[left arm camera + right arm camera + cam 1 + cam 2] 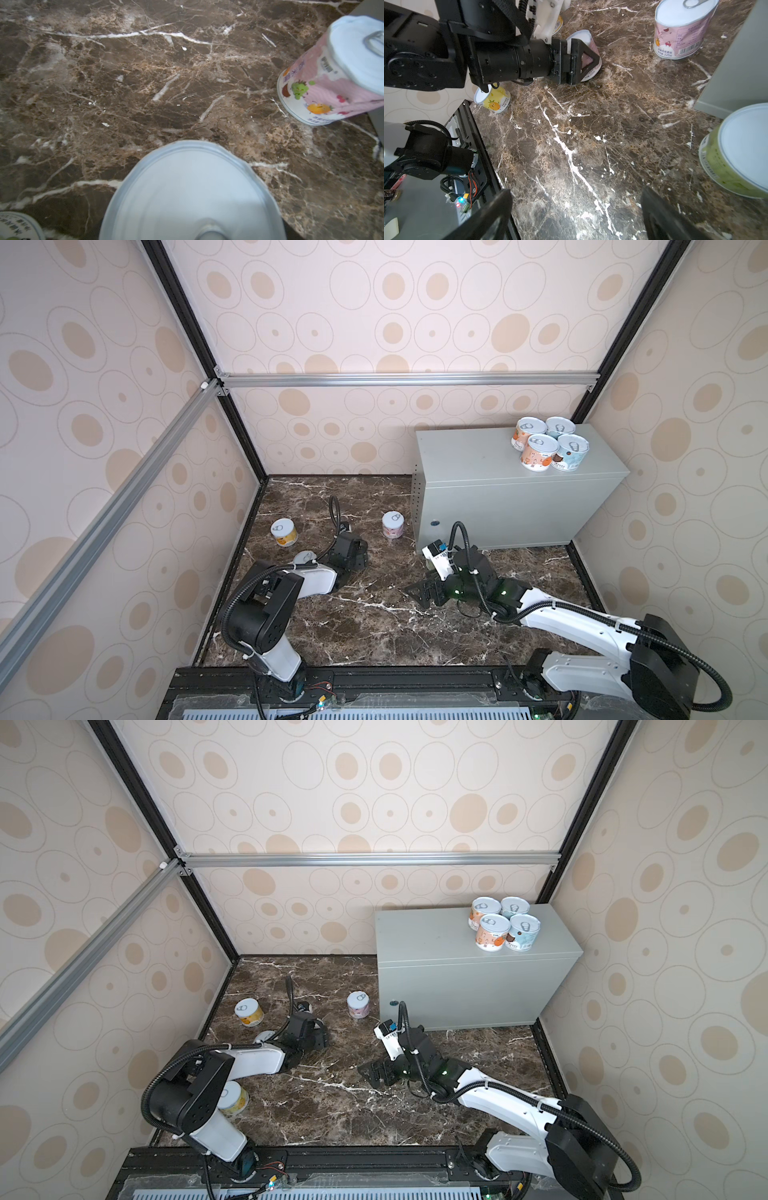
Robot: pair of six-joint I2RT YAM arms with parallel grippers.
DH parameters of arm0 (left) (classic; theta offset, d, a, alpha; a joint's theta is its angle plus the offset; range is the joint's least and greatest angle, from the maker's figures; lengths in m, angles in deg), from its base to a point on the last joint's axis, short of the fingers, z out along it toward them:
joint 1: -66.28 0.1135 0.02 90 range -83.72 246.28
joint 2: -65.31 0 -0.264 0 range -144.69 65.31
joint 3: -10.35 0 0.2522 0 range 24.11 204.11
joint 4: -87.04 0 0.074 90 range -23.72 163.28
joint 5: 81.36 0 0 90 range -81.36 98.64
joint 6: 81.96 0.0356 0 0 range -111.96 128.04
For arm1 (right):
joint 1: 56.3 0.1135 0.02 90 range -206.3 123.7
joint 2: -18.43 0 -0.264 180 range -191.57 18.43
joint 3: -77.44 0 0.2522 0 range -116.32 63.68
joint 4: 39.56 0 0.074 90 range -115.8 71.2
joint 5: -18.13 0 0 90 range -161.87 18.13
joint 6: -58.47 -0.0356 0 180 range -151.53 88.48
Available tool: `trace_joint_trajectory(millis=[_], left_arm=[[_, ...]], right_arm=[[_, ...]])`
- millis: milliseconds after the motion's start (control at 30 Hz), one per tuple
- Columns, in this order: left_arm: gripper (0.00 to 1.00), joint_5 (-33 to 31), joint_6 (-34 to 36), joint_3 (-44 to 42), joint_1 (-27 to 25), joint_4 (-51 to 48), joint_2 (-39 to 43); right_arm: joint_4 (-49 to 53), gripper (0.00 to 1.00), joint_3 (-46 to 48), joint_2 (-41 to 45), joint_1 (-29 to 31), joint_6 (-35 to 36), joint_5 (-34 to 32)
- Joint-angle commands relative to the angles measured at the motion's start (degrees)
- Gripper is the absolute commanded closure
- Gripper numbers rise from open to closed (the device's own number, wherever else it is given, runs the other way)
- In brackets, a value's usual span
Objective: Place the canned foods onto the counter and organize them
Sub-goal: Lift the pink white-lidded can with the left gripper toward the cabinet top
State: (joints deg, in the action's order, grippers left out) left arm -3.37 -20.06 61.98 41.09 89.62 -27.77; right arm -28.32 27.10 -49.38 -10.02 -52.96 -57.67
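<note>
My left gripper [351, 553] is low over the marble floor, its jaws on either side of a pink can [591, 47]. That can's silvery lid [191, 197] fills the near part of the left wrist view; whether the pads press on it is hidden. A second pink can [392, 524] stands upright beside the counter [469, 464]. Several cans [548, 448] sit grouped at the counter's far right corner. My right gripper [575, 218] hangs open and empty above the floor, a green can [737, 153] close beside it.
A yellow can [284, 532] stands near the left wall. Another can's lid [305, 558] shows behind the left arm, and one more yellow can [235, 1098] sits under that arm's elbow. The black rail [374, 676] runs along the front edge.
</note>
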Motion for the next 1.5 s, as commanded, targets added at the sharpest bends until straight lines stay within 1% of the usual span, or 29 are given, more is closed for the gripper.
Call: trace_joint_trajectory(millis=[0,433,833,1000,1133,1467], left_arm=[[0.33,-0.6,-0.8,0.5,-0.4,0.4,4.7],[0.35,-0.8,-0.1,-0.3,-0.4,-7.4,18.0],[0.34,0.6,1.6,2.5,-0.5,-18.2,31.4],[0.34,2.6,3.0,5.9,-0.5,-23.1,33.1],[0.36,4.6,4.7,8.9,-0.4,-25.9,33.9],[0.36,8.3,11.2,21.5,-0.5,-33.3,30.2]], right_arm=[[0.9,0.01,0.9,1.6,0.5,0.0,-1.0],[3.8,0.02,0.4,4.7,0.5,0.0,-2.4],[5.5,0.01,-1.3,4.9,0.8,0.3,-3.2],[6.5,0.01,-2.2,5.0,1.0,0.9,-3.8],[6.6,0.01,-2.5,5.2,1.0,1.0,-4.2],[8.0,0.01,-3.2,5.6,1.0,1.8,-4.9]])
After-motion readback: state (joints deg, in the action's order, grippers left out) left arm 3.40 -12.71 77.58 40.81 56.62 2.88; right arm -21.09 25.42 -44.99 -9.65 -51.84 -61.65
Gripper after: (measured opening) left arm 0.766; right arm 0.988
